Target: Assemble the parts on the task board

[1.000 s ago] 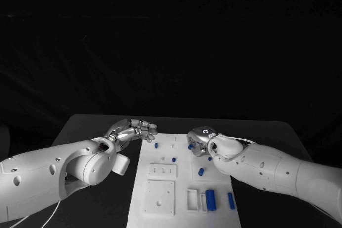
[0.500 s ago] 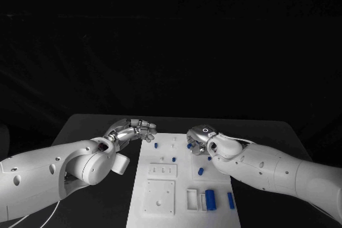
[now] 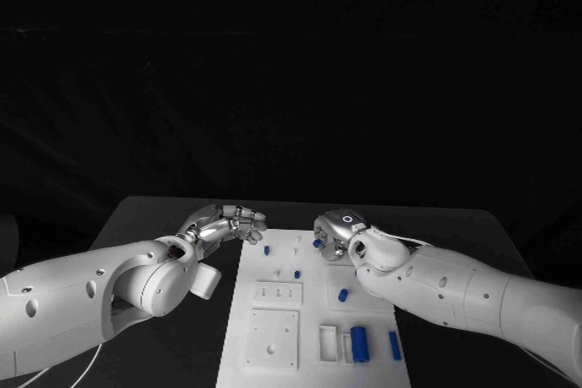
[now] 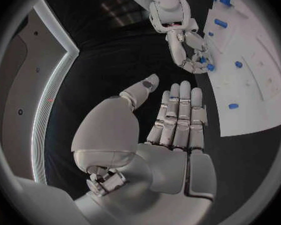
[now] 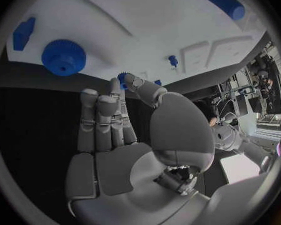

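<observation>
White task board (image 3: 304,321) carries blue parts (image 3: 359,338) | left hand (image 3: 225,224) released | right hand (image 3: 336,233) pinches blue gear (image 5: 122,79)

Far board end flanked by left hand (image 3: 230,224), right hand (image 3: 337,233); gap between open.

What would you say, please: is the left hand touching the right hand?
Apart. The head view shows the left hand and the right hand with a bare strip of the task board between them.
</observation>
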